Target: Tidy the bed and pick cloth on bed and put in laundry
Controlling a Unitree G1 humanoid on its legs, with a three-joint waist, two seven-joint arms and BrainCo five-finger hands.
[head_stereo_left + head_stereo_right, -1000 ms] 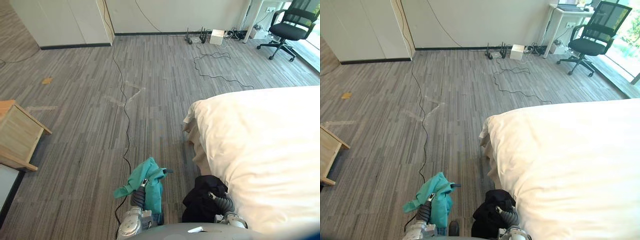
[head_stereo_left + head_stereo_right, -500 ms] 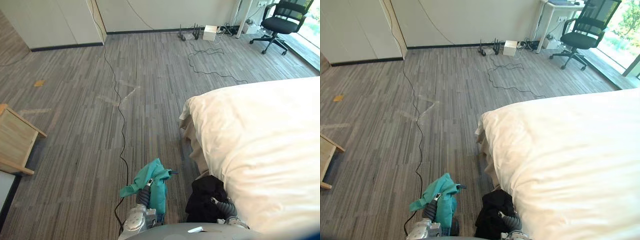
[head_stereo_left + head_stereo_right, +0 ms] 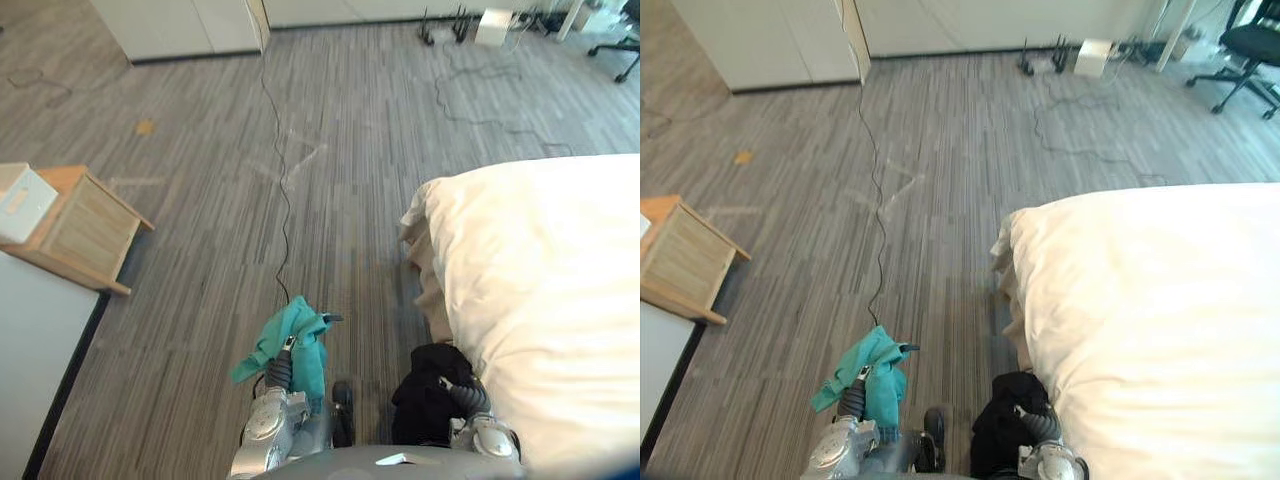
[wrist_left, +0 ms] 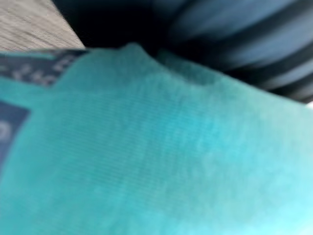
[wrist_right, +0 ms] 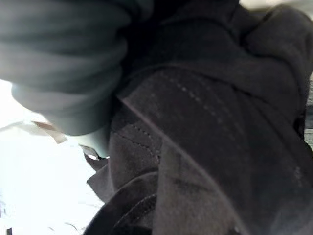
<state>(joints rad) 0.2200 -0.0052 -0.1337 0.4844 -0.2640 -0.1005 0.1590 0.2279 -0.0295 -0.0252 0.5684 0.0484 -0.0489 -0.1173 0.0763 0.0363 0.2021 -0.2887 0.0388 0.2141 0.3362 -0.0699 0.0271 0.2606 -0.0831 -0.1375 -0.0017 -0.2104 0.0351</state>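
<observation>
Camera swings left, one wooden cabinet [image 3: 85,225] at left; two cloths stay put: one teal cloth [image 3: 300,345] draped over the left robot hand [image 3: 283,368], one black cloth [image 3: 425,395] bundled on the right robot hand [image 3: 462,395], beside the bed [image 3: 540,290]. Both grips hidden, cannot tell.

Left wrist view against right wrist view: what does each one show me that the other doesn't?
The left wrist view gives the teal cloth bunched close against the left hand, with a strip of grey floor past it. The right wrist view gives the black cloth against the right hand, with white bedding beside it. Both share the same layout: a dark ribbed hand cover with a garment pressed right up to the camera, so neither settles how the cloth is gripped.
</observation>
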